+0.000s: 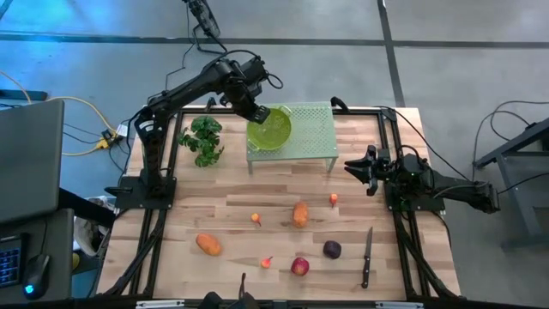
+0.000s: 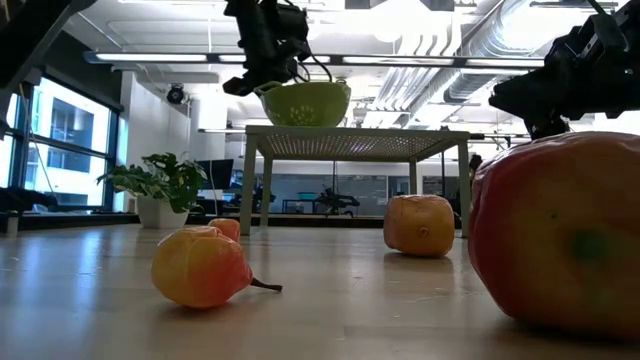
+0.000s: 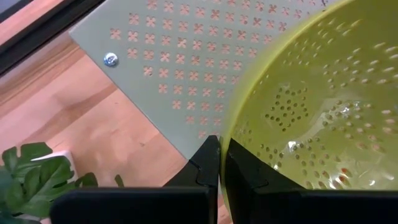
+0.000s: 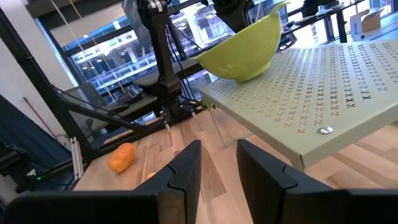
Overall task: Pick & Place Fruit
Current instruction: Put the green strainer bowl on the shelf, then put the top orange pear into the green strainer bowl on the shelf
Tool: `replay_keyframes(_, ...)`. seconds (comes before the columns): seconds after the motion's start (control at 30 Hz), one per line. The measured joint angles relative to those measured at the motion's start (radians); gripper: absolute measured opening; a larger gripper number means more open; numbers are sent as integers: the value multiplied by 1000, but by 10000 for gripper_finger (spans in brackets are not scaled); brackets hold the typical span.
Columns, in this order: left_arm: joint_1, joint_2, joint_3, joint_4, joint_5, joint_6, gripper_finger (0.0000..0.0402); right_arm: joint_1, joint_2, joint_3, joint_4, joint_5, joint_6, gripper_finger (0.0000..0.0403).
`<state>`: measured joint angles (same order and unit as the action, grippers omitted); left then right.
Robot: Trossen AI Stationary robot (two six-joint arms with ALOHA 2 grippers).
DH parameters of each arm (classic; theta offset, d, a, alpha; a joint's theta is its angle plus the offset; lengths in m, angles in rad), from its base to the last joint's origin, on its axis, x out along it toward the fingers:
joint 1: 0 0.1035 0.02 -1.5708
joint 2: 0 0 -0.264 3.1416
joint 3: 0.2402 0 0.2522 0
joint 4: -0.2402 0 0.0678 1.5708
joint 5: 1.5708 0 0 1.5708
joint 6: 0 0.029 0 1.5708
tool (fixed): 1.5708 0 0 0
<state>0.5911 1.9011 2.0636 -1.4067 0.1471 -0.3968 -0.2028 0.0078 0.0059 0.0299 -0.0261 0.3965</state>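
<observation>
My left claw is up at the back of the tabletop, pinched tight on the rim of the green strainer, my two fingers pressed together with the rim between them. The strainer sits tilted on the left end of the pale perforated stand, its front side resting on the stand's surface. To the left of the stand, near the back left corner of the tabletop, is a small leafy plant.

The fruit all lies on the bare wood in the front half of the tabletop, none of it in the strainer. Going from left: an orange oblong piece toward the front left, a tiny orange bit near the middle, another tiny red-orange bit close to the front edge, a second orange oblong piece in the centre, a red apple by the front edge, a dark purple plum just right of it, and one more tiny red bit in front of the stand's right leg. A black-handled knife lies toward the front right.

My right claw hovers at the right edge of the tabletop, beside the stand's right end, fingers nearly closed with a narrow gap and nothing between them.
</observation>
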Motion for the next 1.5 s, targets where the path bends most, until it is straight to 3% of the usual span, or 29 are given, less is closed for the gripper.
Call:
replay_keyframes(0.2, 0, 0, 0, 5, -11, 7, 10, 0, 0, 0, 0, -2, 0, 96)
replay_keyframes(0.6, 0, 0, 0, 21, -14, 7, 72, 0, 0, 0, 0, -3, 0, 96)
replay_keyframes(1.1, 44, -38, 0, 23, 31, 114, 74, 0, 0, 0, 3, -5, 26, 96)
replay_keyframes(1.5, 57, -140, -1, 21, 48, 223, 74, 34, 0, 0, 52, -5, 30, 96)
